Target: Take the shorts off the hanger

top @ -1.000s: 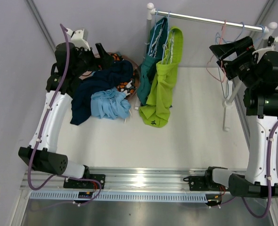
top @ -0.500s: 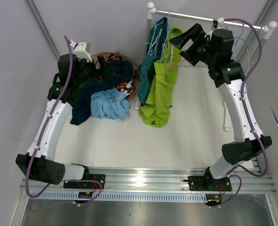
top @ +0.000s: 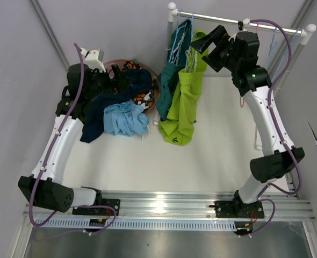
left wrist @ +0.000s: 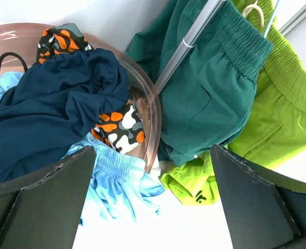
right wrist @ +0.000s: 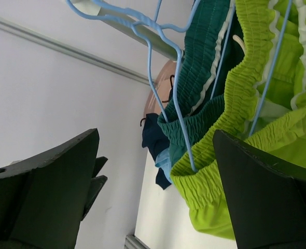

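Note:
Lime green shorts (top: 184, 102) and teal shorts (top: 171, 75) hang on blue wire hangers (right wrist: 163, 78) from the rail (top: 223, 20). My right gripper (top: 208, 44) is open beside the lime pair's waistband (right wrist: 220, 171), with nothing between its fingers. Navy shorts (top: 115, 94), light blue shorts (top: 125, 119) and an orange-black patterned pair (top: 144, 98) lie heaped in and over a brown bowl (left wrist: 152, 106). My left gripper (top: 114, 75) hovers open above that heap, holding nothing. In the left wrist view the teal pair (left wrist: 205, 93) and lime pair (left wrist: 282, 114) hang beyond the rack post (left wrist: 186, 44).
The white rack's posts stand at the back middle (top: 171, 11) and back right (top: 310, 29). More wire hangers (top: 274, 33) hang at the rail's right end. Grey walls close in on the left and right. A metal rail (top: 164, 204) runs along the near edge.
My right arm has swung from the rack's right end leftward along the rail to the lime green shorts. The left arm shifted only slightly over the bowl.

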Robot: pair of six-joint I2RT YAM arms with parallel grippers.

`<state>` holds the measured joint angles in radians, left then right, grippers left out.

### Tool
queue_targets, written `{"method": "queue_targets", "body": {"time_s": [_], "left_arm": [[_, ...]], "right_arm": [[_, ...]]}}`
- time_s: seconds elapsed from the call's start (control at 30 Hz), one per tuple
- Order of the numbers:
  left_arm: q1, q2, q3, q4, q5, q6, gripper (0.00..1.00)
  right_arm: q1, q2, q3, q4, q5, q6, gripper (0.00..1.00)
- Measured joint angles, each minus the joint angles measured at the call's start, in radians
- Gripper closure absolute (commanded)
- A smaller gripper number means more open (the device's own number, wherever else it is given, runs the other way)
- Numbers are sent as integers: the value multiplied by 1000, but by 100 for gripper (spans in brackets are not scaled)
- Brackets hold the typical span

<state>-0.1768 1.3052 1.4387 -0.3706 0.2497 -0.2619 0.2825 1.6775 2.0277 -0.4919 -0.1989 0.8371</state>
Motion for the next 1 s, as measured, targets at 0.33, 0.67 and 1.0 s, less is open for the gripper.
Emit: {"method": "queue_targets", "body": {"time_s": [0.33, 0.67, 1.0], "left_arm": [[-1, -19, -50, 38, 1, -2, 1], [-14, -36, -100, 66, 2, -10, 1], [-26, -36, -101, 72, 30, -5, 1]], "right_arm": [[16, 178, 42, 81, -20, 14, 19], [49, 264, 145, 86, -31, 21, 86], [55, 263, 178, 68, -24, -6, 100]]}}
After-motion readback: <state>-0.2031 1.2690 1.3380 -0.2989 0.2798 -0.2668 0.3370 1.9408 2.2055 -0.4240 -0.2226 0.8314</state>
